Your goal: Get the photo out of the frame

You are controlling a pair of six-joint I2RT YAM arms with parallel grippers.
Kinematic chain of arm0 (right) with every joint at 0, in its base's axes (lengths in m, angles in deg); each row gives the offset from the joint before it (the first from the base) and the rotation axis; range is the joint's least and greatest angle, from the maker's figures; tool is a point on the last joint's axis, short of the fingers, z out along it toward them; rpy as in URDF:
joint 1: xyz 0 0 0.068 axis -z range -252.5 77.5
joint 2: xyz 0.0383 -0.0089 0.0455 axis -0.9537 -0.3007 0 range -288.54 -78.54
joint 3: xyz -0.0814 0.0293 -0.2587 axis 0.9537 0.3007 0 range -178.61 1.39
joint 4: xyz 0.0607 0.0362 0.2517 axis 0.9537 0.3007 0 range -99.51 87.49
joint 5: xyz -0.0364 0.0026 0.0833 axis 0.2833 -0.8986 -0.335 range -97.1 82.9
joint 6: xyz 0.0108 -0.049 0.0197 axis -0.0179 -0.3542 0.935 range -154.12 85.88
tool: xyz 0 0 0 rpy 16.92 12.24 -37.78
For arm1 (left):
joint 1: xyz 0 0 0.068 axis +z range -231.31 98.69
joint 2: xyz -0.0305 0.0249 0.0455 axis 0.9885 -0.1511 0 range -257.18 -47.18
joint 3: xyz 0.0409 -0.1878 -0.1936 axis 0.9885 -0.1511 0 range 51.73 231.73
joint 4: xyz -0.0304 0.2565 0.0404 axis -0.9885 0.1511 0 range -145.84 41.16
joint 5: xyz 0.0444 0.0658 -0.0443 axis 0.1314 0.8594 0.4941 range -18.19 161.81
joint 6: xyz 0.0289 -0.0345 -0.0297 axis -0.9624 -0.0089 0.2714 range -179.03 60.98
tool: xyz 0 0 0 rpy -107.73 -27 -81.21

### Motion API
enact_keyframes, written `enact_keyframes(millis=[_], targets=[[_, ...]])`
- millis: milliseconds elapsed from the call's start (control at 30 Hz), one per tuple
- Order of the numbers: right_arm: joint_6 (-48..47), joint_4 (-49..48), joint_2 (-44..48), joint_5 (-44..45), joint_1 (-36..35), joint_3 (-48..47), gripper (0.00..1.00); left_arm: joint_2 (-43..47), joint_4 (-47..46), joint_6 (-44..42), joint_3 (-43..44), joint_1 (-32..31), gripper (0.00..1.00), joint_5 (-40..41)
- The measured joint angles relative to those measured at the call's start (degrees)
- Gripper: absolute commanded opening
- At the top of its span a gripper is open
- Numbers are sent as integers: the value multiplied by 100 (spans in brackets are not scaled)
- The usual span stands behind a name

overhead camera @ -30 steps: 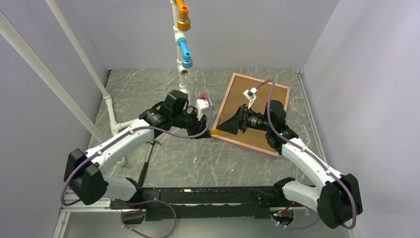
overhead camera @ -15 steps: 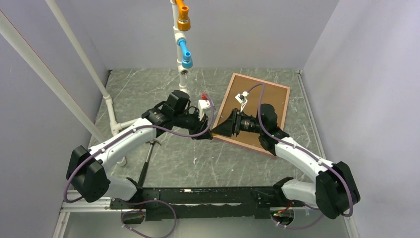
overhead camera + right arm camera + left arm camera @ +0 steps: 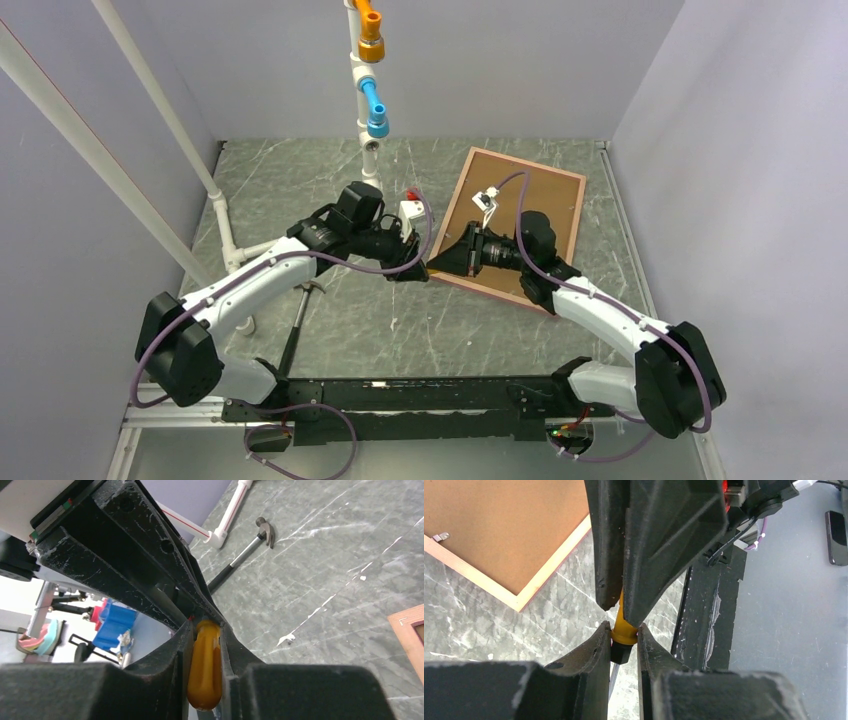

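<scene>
The frame [image 3: 528,163] lies face down at the back right of the table, its brown backing board [image 3: 499,525] up inside a pale wooden rim. The photo is hidden. Just off the frame's near-left corner, both grippers meet tip to tip above the table. My left gripper [image 3: 623,627] is shut on the collar of a yellow-handled screwdriver [image 3: 624,630], whose thin shaft hangs below. Facing it, my right gripper [image 3: 205,625] is shut on the yellow handle [image 3: 204,670] of the same screwdriver. A small metal clip [image 3: 440,536] sits on the backing board.
A hammer [image 3: 250,550] lies on the marble table left of centre. At the back a white pipe stand [image 3: 370,100] with blue and orange fittings rises. More white pipe [image 3: 225,220] runs along the left side. The frame's corner [image 3: 407,630] shows at the right.
My right gripper has closed on the screwdriver's yellow handle. The left gripper has kept its grip and place.
</scene>
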State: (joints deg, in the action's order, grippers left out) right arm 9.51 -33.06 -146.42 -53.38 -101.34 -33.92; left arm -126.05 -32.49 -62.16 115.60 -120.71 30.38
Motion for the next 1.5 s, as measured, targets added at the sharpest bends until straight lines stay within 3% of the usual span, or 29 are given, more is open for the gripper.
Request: enact_keyframes(millis=[100, 133, 267, 333, 433, 500, 633, 667, 733, 767, 867, 1067, 1300, 1500], targets=[[-61, 48, 26, 87, -15, 24, 0, -13, 9, 37, 0, 0, 0, 22], [-76, 59, 52, 122, -15, 35, 0, -13, 7, 39, 0, 0, 4, 24], [-96, 153, 293, 393, -42, 131, 0, -13, -44, 79, 0, -15, 44, 26], [-66, 286, 424, 542, -59, 136, 0, -13, -90, 103, 0, -33, 52, 72], [68, 376, 588, 750, -33, 146, 0, -13, -129, 131, 0, -35, 55, 101], [195, 369, 660, 787, 15, 164, 0, -11, -133, 138, 0, -33, 53, 103], [492, 247, 684, 658, 164, 179, 0, -9, -149, 87, 0, -33, 16, 92], [533, 234, 680, 564, 186, 179, 3, -7, -157, 111, 0, -33, 13, 94], [557, 199, 651, 476, 210, 166, 30, 24, -146, 13, -13, -33, 8, 0], [540, 214, 638, 387, 232, 149, 36, 46, -142, -17, -28, -52, 6, -7], [157, 555, 627, 271, 227, 4, 42, 107, -144, -50, -70, -59, 2, -79], [-918, 1502, 481, -258, 236, -472, 42, 149, -149, -85, -70, -48, 0, -380], [-1711, 2118, 190, -1180, 330, -957, 35, 140, -125, -195, -70, -44, 0, -798], [-1860, 2197, 11, -1633, 332, -1088, 33, 131, -120, -205, -70, -39, 0, -946]])
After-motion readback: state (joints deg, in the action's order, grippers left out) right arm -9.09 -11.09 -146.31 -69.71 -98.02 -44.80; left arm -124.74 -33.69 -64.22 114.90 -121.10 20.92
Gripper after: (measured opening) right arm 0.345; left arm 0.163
